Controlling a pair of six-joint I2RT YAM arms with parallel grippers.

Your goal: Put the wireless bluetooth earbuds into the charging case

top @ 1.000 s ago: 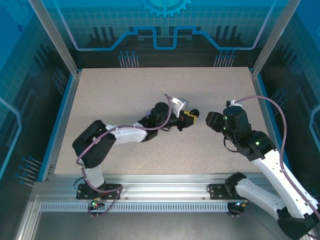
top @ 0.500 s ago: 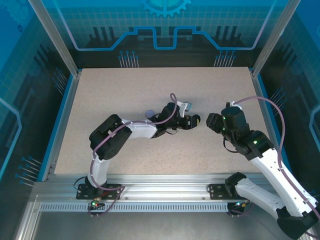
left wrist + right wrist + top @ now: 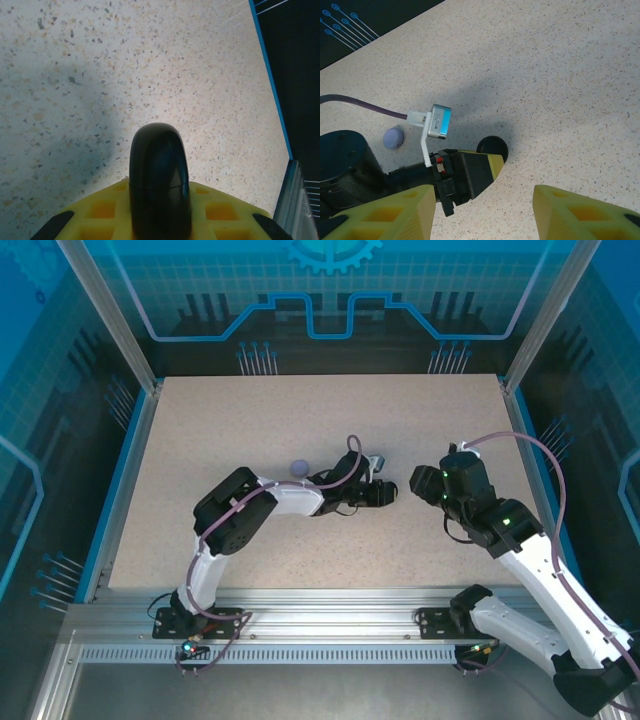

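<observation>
- The black charging case [image 3: 492,147] is being gripped by the left claw [image 3: 490,159]. The yellow fingers are closed on its two flat faces, so the disc is being carried on edge with its rounded rim projecting past the fingertips.
- The right claw [image 3: 484,199] is being held about half open and empty, one finger at each side of the right wrist view.
- The relation that is mattering most: from the right claw, the black case is lying straight ahead and a little right of the middle of the gap, near but apart. In the top view the two claws are being pointed at each other, tip to tip, over the middle of the worktop [image 3: 560,75].
- No long axis is being offered by the round case. Its thin direction is being taken up by the left fingers, so only the free rim is being left open to the right claw, by this judgement.
- Whether the case is touching the worktop cannot be told, nor whether any earbuds are seated inside its shut shell.
- A lavender round case [image 3: 393,137] is lying on the worktop beside the left wrist. The left arm is much the nearer to it.
</observation>
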